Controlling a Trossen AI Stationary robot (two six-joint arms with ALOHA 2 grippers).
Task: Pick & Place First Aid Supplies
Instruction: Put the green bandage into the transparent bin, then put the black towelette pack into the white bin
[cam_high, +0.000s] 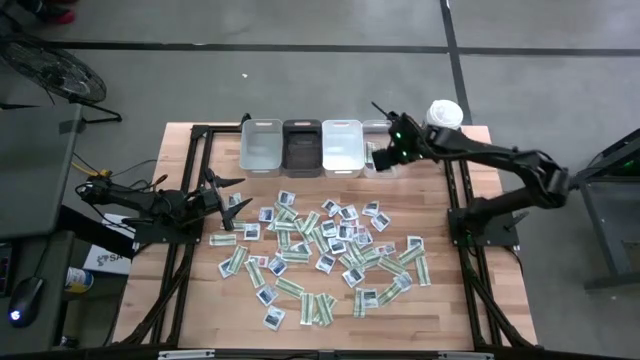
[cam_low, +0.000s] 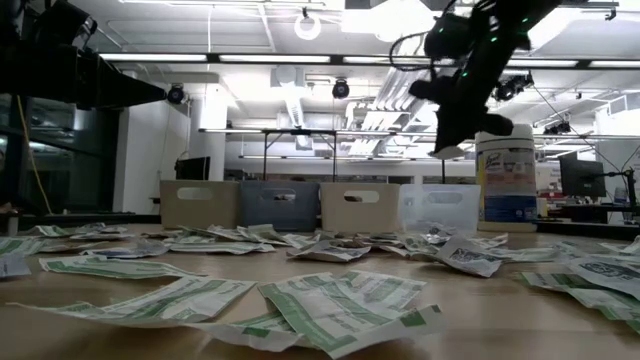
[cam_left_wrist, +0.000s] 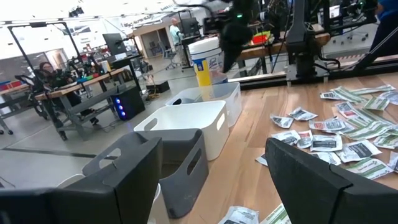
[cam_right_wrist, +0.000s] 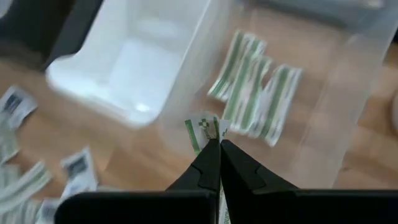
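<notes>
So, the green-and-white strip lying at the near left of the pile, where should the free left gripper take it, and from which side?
Probably from straight above, across its narrow width near the middle. The green-and-white strip lies flat on the table at the pile's edge, with bare wood on its outer side, so the fingers have room there. The left gripper waits open nearby, while the right gripper is over the bins.

Green-white packets (cam_high: 320, 255) scattered mid-table

A robotics lab or workshop. Fluorescent strip lights (cam_low: 270, 58) and exposed ducts run overhead, a concrete floor (cam_high: 300, 80) surrounds the counter (cam_high: 200, 300), and a person (cam_left_wrist: 46, 70) sits at an equipment-laden workbench (cam_left_wrist: 81, 84).
</notes>
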